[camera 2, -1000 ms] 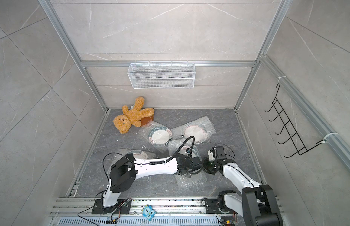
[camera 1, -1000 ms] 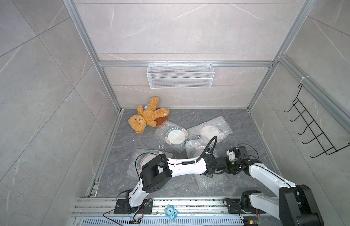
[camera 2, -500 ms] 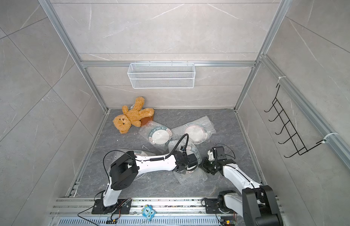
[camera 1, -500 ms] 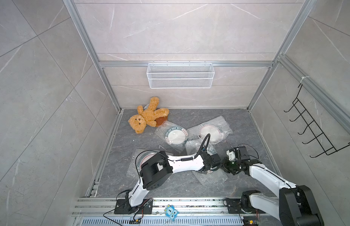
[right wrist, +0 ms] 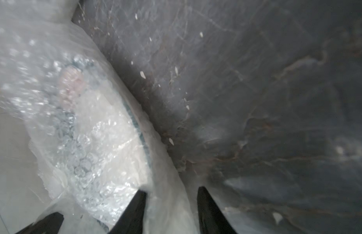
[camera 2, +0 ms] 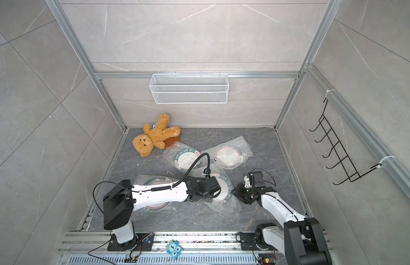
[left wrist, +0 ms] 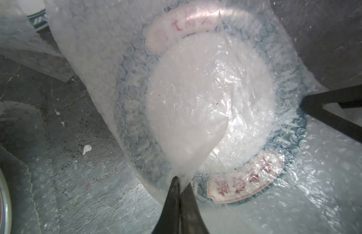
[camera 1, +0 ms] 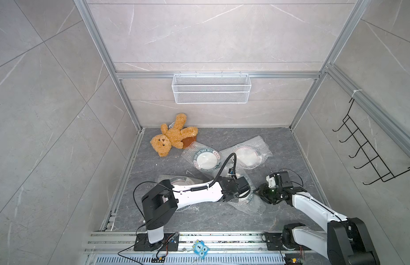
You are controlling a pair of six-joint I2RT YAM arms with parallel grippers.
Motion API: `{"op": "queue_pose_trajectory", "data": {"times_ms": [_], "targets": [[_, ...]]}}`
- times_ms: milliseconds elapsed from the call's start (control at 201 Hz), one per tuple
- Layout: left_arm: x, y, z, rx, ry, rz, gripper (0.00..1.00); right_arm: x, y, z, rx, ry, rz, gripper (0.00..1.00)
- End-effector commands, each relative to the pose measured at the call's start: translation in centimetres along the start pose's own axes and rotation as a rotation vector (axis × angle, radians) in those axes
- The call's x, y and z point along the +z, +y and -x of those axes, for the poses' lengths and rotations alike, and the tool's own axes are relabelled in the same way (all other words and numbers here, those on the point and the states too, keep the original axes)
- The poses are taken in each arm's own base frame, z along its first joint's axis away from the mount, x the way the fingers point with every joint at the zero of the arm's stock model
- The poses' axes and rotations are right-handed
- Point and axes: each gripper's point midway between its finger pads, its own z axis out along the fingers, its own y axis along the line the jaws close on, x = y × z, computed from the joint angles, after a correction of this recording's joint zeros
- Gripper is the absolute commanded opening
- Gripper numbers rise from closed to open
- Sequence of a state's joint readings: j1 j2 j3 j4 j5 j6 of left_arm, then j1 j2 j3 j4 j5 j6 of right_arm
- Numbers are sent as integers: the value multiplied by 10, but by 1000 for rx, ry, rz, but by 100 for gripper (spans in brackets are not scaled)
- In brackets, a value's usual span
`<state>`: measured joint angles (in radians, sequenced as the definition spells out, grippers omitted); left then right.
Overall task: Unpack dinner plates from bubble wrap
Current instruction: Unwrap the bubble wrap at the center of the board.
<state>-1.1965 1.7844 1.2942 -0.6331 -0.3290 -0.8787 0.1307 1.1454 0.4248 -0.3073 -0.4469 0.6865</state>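
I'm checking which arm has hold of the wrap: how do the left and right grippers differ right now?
The left gripper is shut, pinching a fold of the bubble wrap; the right gripper is open, jaws apart astride the wrap's edge. The left gripper reaches over the wrapped dinner plate; the right gripper sits at the plate's rim. Both are at the same wrapped plate.

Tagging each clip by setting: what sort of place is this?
Probably a mock-up robot test cell, not a real room: aluminium-framed tile panels, two arms mounted on a front rail, and props like a teddy bear.
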Motion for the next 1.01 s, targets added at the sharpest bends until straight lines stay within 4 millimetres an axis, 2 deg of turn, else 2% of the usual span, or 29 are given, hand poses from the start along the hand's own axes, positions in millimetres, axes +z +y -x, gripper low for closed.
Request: {"op": "queue_pose_trajectory", "data": {"times_ms": [0,165,359,494,578,678,783,927,1007], "targets": [[-3,-2,6,-8,-14,-42,0,-1,13,16,-49,-28,15,60],[3,-2,5,-1,-8,-44,0,14,29,27,-68,9,73,66],[9,-1,2,24,5,-25,0,29,41,21,-109,69,121,71],[13,0,1,30,11,-17,0,30,52,21,-129,80,173,75],[15,2,-1,32,17,-6,0,25,56,28,-139,46,170,78],[16,2,-2,28,15,-8,0,28,49,34,-128,39,110,73],[14,3,1,24,4,-8,0,39,41,29,-116,62,77,65],[13,-1,4,27,-6,-34,0,50,39,19,-123,79,71,51],[14,-1,3,32,-5,-30,0,52,35,16,-115,78,66,38]]}}
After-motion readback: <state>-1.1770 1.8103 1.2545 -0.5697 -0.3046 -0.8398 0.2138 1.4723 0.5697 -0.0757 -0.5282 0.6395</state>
